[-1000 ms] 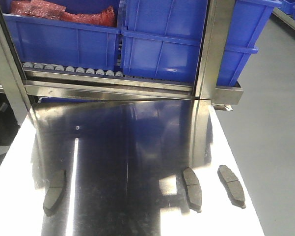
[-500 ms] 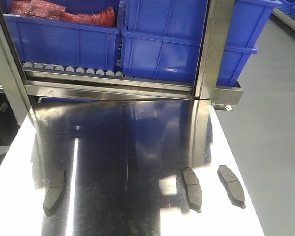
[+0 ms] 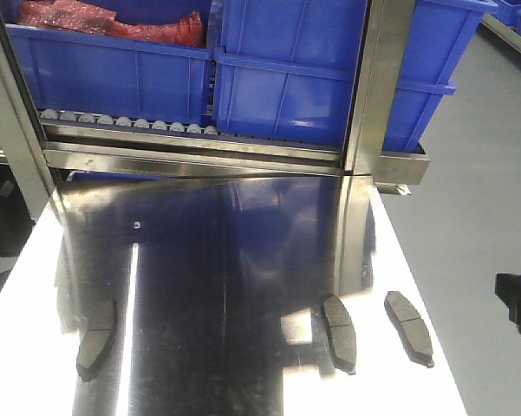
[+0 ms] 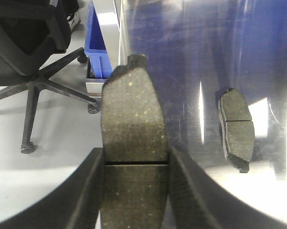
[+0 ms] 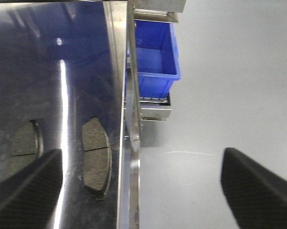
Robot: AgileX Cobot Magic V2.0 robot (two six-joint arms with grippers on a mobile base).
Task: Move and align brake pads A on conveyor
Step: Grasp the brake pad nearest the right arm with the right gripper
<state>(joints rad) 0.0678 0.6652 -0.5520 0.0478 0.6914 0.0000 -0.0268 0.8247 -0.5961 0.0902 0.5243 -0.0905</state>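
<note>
Three brake pads lie on the shiny steel tabletop in the front view: one at the left [image 3: 96,338], one in the middle [image 3: 339,332], one at the right [image 3: 408,327]. My left gripper [image 4: 135,160] is shut on a fourth brake pad [image 4: 132,124], held lengthwise near the table's left edge; another pad [image 4: 236,130] lies to its right. My right gripper [image 5: 141,191] is open and empty, straddling the table's right edge, with two pads [image 5: 96,157] [image 5: 24,142] ahead on its left. Part of it shows in the front view [image 3: 518,303]. The conveyor is the shiny tabletop.
A roller rack with blue bins [image 3: 286,78] stands behind the steel tabletop [image 3: 225,251]. An office chair [image 4: 33,52] and a blue bin [image 4: 96,43] are on the floor to the left. Another blue bin [image 5: 155,52] sits beyond the table's right edge.
A dark part of my right gripper has come into the front view from the right edge and moved leftward. The three pads on the table have not moved.
</note>
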